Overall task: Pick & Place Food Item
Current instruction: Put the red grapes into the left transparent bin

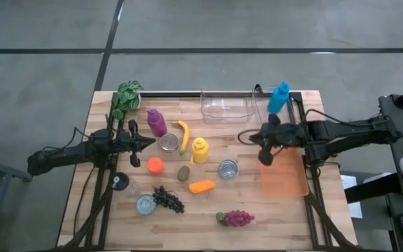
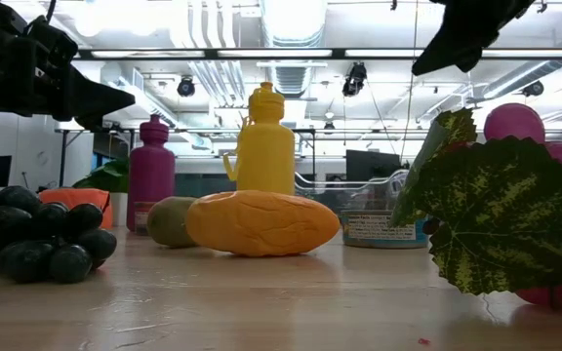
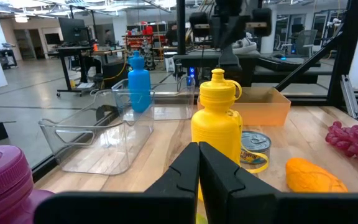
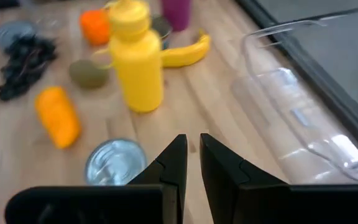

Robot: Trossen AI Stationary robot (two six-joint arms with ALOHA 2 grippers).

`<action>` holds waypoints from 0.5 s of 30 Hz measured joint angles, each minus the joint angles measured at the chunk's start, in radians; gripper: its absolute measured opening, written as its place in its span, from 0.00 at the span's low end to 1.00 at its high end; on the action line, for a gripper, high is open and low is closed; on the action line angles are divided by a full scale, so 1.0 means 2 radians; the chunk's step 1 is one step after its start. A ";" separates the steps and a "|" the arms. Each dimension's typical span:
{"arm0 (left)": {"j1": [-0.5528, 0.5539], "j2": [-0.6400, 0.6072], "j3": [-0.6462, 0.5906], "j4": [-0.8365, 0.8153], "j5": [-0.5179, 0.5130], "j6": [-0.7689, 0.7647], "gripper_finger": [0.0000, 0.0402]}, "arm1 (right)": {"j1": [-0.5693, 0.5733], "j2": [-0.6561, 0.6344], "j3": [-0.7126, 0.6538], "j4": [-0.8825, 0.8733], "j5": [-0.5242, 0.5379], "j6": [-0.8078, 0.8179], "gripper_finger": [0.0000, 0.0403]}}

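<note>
Food items lie spread over the middle of the slatted wooden table point(image 1: 285, 217): a curved banana point(image 1: 182, 136), a smooth oblong orange piece point(image 1: 201, 186), a knobbly bunch of dark grapes point(image 1: 168, 199) and a yellow squeeze bottle point(image 1: 199, 149) among them. The right gripper point(image 1: 264, 158), its fingers almost together and holding nothing, hangs above bare wood between a round tin point(image 1: 228, 169) and a shallow orange tray point(image 1: 283, 175), near a clear plastic tub point(image 1: 226, 106). The left gripper point(image 1: 150, 142), closed and empty, reaches level over the table's left side, and the purple grapes point(image 2: 544, 210) are largely hidden by a leaf in the low view.

Yellow bottle point(image 1: 199, 150), magenta bottle point(image 1: 155, 122), blue bottle point(image 1: 278, 97). Yellow banana point(image 1: 182, 136); orange tray point(image 1: 283, 176). Dark grapes point(image 1: 168, 199), pink grapes point(image 1: 238, 218). Leaf point(image 1: 126, 98) mottled green and white. Pale wood table point(image 1: 187, 231).
</note>
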 joint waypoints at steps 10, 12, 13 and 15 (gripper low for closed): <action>0.000 0.000 0.000 0.000 0.000 0.000 0.04 | 0.045 0.001 -0.005 0.018 -0.054 -0.052 0.09; 0.000 0.000 0.000 0.000 0.000 0.000 0.04 | 0.045 0.006 -0.006 0.039 -0.094 -0.074 0.09; 0.000 0.000 0.000 0.000 0.000 0.000 0.04 | 0.045 0.009 -0.007 0.048 -0.115 -0.088 0.09; 0.000 0.000 0.000 0.000 0.000 0.000 0.04 | 0.045 0.019 -0.008 0.064 -0.155 -0.113 0.09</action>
